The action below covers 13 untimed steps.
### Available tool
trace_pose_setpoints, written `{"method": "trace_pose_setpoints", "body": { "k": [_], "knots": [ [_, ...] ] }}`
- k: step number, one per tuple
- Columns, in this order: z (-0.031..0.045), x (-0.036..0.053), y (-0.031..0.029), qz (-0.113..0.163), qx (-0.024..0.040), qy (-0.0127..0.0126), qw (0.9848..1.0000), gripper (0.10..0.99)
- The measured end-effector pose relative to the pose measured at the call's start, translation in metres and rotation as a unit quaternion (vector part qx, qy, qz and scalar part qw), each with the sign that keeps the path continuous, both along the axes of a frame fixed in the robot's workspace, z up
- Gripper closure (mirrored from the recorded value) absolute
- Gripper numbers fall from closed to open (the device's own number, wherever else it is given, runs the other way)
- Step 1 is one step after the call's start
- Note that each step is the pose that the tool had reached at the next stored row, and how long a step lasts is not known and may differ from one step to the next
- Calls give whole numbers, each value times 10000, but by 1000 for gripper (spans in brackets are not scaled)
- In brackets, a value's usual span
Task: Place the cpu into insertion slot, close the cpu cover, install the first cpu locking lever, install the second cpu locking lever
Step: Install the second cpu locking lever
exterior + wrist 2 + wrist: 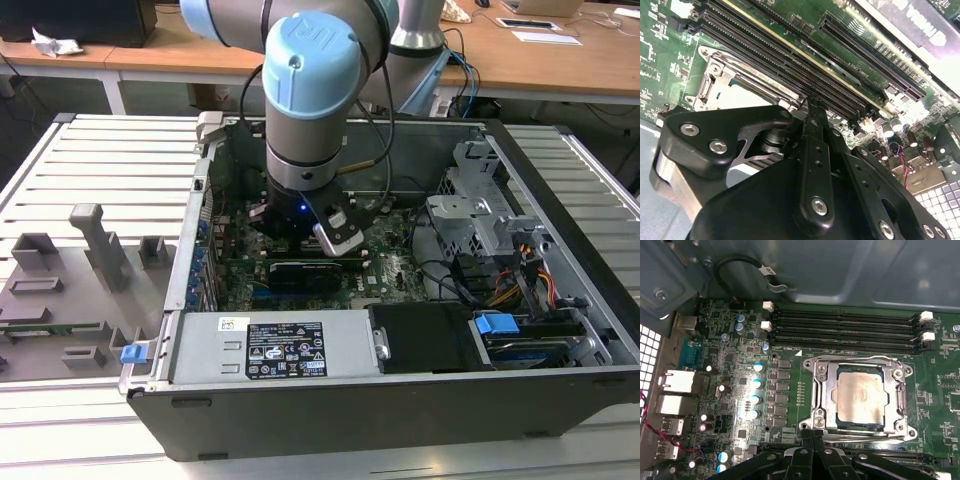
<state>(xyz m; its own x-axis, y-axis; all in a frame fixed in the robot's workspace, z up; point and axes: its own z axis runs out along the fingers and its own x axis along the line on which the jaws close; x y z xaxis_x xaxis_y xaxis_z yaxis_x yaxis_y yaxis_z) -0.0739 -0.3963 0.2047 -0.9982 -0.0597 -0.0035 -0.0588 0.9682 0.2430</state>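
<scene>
The arm reaches straight down, its claw (812, 437) pinched closed.

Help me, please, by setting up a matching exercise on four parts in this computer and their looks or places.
Column one:
1. cpu
2. cpu cover
3. memory slots
4. end effector

Column two:
A. long, black, white clips at the ends
B. silver frame lying flat, with a window in its middle
C. right at the frame's edge, close over the board
D. seated, metal top showing through the window

Pairs: 1-D, 2-B, 3-A, 4-C.
</scene>
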Motion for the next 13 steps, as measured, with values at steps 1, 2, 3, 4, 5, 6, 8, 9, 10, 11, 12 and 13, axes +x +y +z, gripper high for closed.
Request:
{"method": "trace_pose_setpoints", "body": {
  "k": [1, 2, 3, 4, 5, 6, 8, 9, 10, 11, 12, 13],
  "knots": [
    [-4, -1, 1, 1, 15, -1, 10000, 980],
    [-7, -2, 2, 1, 24, -1, 10000, 980],
    [-13, -5, 3, 0, 33, 0, 10000, 980],
    [-18, -6, 4, 0, 39, 0, 10000, 980],
    [-21, -8, 5, 0, 44, 0, 10000, 980],
    [-27, -12, 8, 0, 54, 0, 10000, 980],
    [-37, -18, 15, 0, 64, -1, 10000, 980],
    [-42, -20, 20, 1, 69, 0, 10000, 980],
    [-46, -22, 24, 0, 74, -1, 10000, 980],
    [-50, -25, 29, 0, 77, -1, 10000, 980],
    [-54, -32, 38, 0, 81, -1, 10000, 980],
    [-56, -36, 42, 0, 83, 0, 10000, 980]
  ]
}}
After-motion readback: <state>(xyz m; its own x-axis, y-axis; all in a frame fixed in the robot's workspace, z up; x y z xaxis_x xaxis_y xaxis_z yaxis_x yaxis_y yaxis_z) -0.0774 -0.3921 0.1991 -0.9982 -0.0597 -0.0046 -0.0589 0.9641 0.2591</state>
